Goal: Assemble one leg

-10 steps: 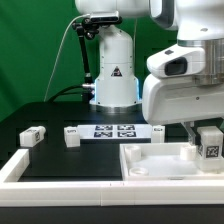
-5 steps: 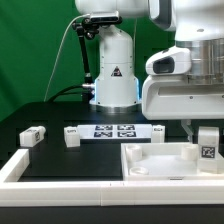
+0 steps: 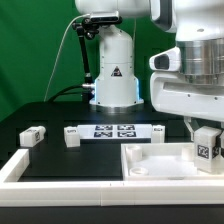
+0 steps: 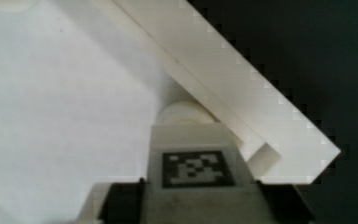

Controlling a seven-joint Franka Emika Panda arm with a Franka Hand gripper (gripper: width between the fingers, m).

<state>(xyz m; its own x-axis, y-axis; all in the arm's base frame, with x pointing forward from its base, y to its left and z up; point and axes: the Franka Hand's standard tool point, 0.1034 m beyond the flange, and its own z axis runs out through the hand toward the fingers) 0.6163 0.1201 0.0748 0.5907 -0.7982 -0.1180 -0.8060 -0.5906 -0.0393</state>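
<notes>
At the exterior view's right, the gripper point(image 3: 204, 134) hangs low over the panel point(image 3: 150, 162), with the leg point(image 3: 206, 150) pinched between its fingers point(image 3: 190, 127). The leg sits upright in that grip, just inside the panel's raised rim. The wrist view places it beside a corner where the rim point(image 4: 211, 70) ends. Its lower end already stands in its seat on the panel.

The step in hand looks to be screwing this leg in at that corner. To do it well, the arm should keep the leg plumb as it turns it in its seat, since a tilted leg would likely catch the rim or jam. A round white socket is visible just past the leg, so alignment can go by it and the rim's two edges. The fingers should now open gently and leave the leg standing. Any further twisting should wait for a fresh grip.

The leg point(image 4: 194, 160) is a short, chunky white block, roughly square in section. It carries a black-and-white tag on the face toward each camera. In the wrist view its far end looks squared off.

Three more blocks point(image 3: 32, 136) lie well apart on the dark table, near the marker board point(image 3: 113, 130).
</notes>
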